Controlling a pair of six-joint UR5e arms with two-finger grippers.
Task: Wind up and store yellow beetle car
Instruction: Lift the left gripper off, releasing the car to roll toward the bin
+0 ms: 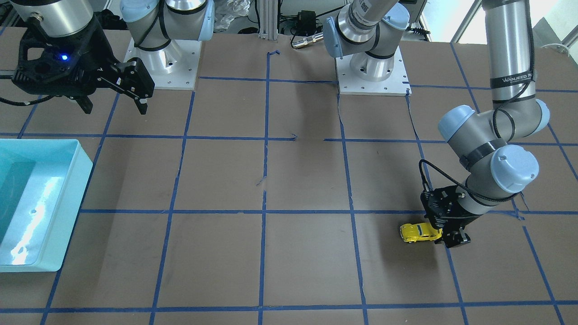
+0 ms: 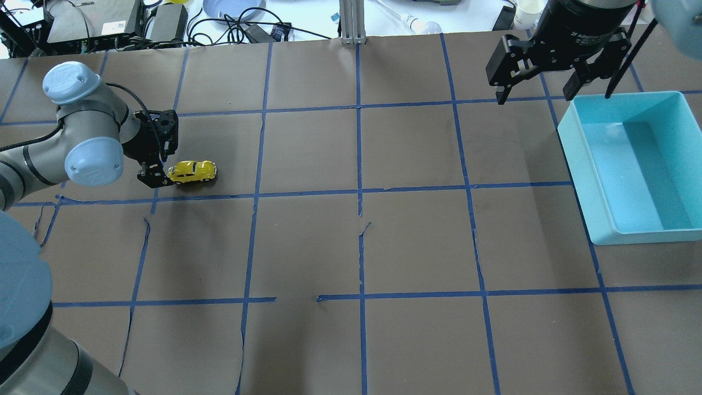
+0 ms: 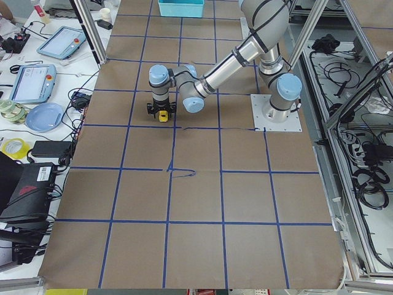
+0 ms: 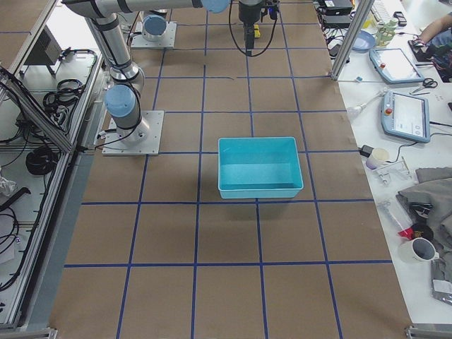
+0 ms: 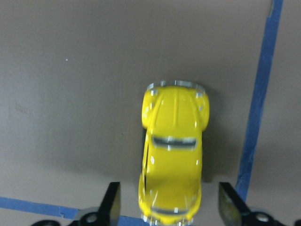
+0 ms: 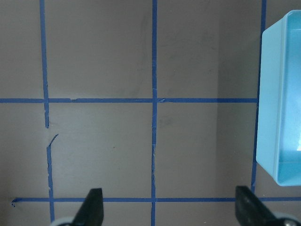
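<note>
I am judging the job as well under way: the yellow beetle car [image 2: 192,171] is sitting on its wheels on the desk [image 2: 356,247], out toward 9 o'clock in the overhead view. The left pincer [image 5: 171,207] is hanging low over one end of it, fingers [image 5: 113,205] spread with a gap on either side, gripping nothing. The right pincer [image 6: 170,209] is hovering wide open and empty near the teal bin [image 2: 647,236] at 3 o'clock. I am counting the grasp and the wind-up as done, the storing as left to do.
</note>
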